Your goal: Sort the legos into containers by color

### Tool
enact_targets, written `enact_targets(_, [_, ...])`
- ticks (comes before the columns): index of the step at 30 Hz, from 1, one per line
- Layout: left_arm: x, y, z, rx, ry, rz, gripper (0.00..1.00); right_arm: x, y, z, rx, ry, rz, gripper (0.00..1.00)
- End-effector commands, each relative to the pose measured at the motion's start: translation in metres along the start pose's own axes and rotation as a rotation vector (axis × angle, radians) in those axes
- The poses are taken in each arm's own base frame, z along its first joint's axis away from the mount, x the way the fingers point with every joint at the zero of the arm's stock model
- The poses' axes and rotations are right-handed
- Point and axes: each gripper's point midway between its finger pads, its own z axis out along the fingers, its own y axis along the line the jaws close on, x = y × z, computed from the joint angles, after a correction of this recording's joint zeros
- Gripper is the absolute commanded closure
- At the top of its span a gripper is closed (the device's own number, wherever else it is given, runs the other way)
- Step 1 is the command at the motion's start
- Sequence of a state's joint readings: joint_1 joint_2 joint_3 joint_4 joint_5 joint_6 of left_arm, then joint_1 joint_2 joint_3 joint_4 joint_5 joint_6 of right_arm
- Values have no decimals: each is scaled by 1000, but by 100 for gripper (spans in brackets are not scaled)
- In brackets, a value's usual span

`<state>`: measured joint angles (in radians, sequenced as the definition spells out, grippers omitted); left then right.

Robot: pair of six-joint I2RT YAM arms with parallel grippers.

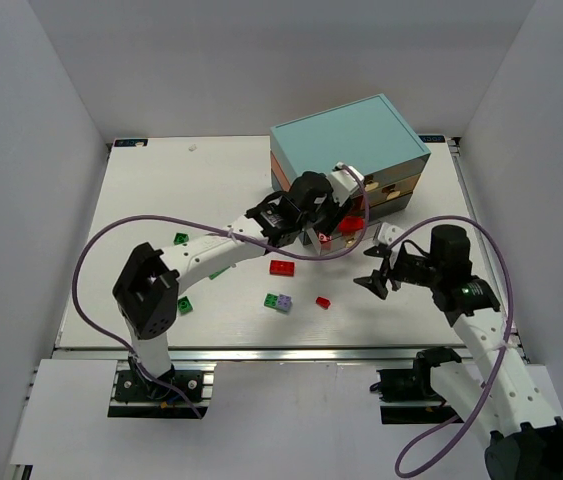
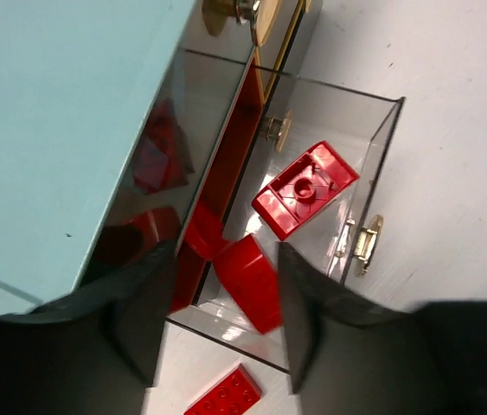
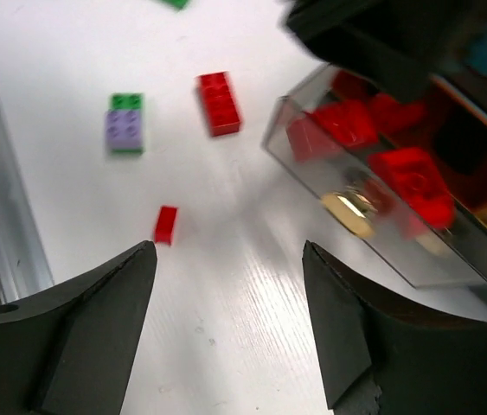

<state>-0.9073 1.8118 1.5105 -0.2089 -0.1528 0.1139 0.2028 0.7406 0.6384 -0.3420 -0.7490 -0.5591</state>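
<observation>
The chest [image 1: 351, 150] has a pale teal top, and one clear drawer [image 2: 383, 156] is pulled out. My left gripper [image 1: 339, 228] hangs over that drawer, open. A tilted red lego [image 2: 250, 281] sits in the drawer between its fingers, near the right one. Another red lego [image 2: 305, 188] lies upside down deeper in the drawer. My right gripper [image 3: 230, 246] is open and empty over the table, in front of the drawer [image 3: 312, 173]. On the table lie a red brick [image 1: 282, 267], a small red brick [image 1: 323, 302] and a green-and-lilac pair [image 1: 278, 301].
Green bricks [image 1: 181, 238] [image 1: 185, 306] lie to the left near the left arm. The drawer's gold handle [image 3: 347, 212] faces my right gripper. A red brick [image 2: 224, 396] lies just outside the drawer front. The table's metal front edge [image 3: 1, 233] is close by.
</observation>
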Motion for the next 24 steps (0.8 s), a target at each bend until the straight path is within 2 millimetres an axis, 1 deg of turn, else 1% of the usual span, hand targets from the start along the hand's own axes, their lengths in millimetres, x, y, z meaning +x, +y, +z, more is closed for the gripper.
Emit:
enact_targets(1, [-59,3,-38,26,-150,-48,36,9,36,3,-213,-42,-132,26])
enact_targets(2, [-64,3,-44,33,-169,-57,35,14,41,4,-233,-37,-133,26])
enact_targets(3, [-74,5,-59,36,-200,-64,35,18,45,6,-254,-35,-134,27])
enact_targets(4, [-70,4,-64,41,-198,-66,35,20,45,7,-256,-31,-141,27])
enact_targets(6, [-73,3,-82,62,-221,-77,42,23,51,10,-280,-37,-187,30])
enact_targets(7, [-70,5,-103,66,-238,-77,48,29,56,13,-294,-26,-207,31])
enact_targets(8, [-66,11,-113,54,-243,-81,55,32,56,15,-290,-20,-225,31])
enact_targets(9, [-63,13,-126,53,-253,-83,73,37,54,18,-277,-5,-257,31])
enact_targets(10, [-50,21,-148,31,-260,-93,79,43,62,22,-306,8,-279,31])
enact_targets(11, [-40,32,-160,-28,-255,-91,83,52,62,26,-316,36,-290,30])
enact_targets(12, [-31,38,-171,-57,-258,-84,85,62,59,29,-305,85,-301,30])
enact_targets(13, [-34,48,-201,-93,-315,-92,84,70,66,34,-334,110,-319,27])
enact_targets(14, [-4,51,-200,-125,-269,-80,79,81,67,38,-346,147,-311,26])
enact_targets(15, [8,63,-208,-197,-265,-87,61,89,64,42,-327,197,-307,26])
enact_targets(16, [8,71,-228,-231,-312,-104,52,89,61,48,-313,200,-318,26])
enact_targets(17, [33,71,-224,-252,-277,-100,45,95,71,54,-354,228,-314,24])
enact_targets(18, [40,78,-229,-293,-283,-105,40,100,69,57,-330,262,-293,23])
enact_targets(19, [41,80,-234,-305,-304,-107,32,98,65,64,-304,260,-299,23])
enact_targets(20, [34,82,-244,-306,-342,-117,31,100,76,71,-339,275,-306,22])
enact_targets(21, [31,81,-248,-296,-349,-124,31,106,71,73,-294,318,-279,21])
enact_targets(22, [30,83,-251,-304,-352,-137,30,106,67,79,-266,323,-277,20])
enact_targets(23, [30,84,-254,-314,-364,-142,30,111,70,83,-268,358,-277,19])
enact_targets(24, [36,83,-251,-314,-361,-139,30,113,69,85,-256,373,-254,18])
